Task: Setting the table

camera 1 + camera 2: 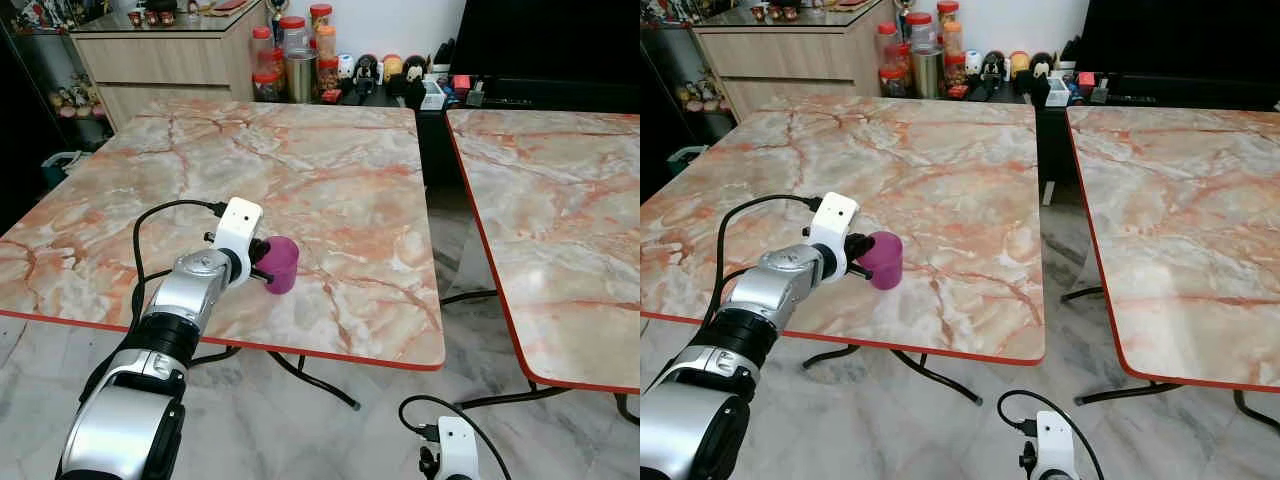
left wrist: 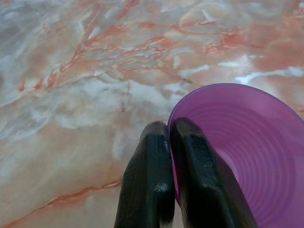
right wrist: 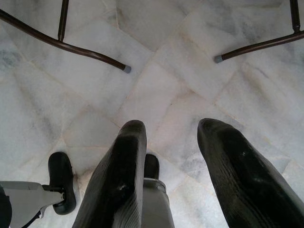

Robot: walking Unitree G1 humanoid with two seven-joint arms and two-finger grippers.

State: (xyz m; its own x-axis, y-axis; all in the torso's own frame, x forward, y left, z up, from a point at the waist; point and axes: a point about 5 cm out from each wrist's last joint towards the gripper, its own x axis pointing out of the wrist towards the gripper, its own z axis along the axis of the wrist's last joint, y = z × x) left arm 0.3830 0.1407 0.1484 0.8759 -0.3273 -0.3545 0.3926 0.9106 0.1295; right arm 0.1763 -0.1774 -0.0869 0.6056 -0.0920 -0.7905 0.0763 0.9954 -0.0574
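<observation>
While the left gripper (image 2: 170,142) pinches the purple cup's (image 1: 282,264) rim, its fingers show in the head views; the right gripper (image 3: 173,156) hangs open

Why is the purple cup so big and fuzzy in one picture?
Left wrist view: the camera sits right behind the left gripper, pinching the cup rim, so cup and fingers loom large and soft. Left eye view: farther off, the cup looks small and sharp.

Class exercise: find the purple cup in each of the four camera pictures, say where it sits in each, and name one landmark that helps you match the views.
Left eye view: purple cup left of centre, at the left claw.
Right eye view: the cup sits left of centre.
Left wrist view: lower right, rim pinched by the fingers.
Right wrist view: floor and table legs, no cup.
Shared landmark: the marble table.
</observation>
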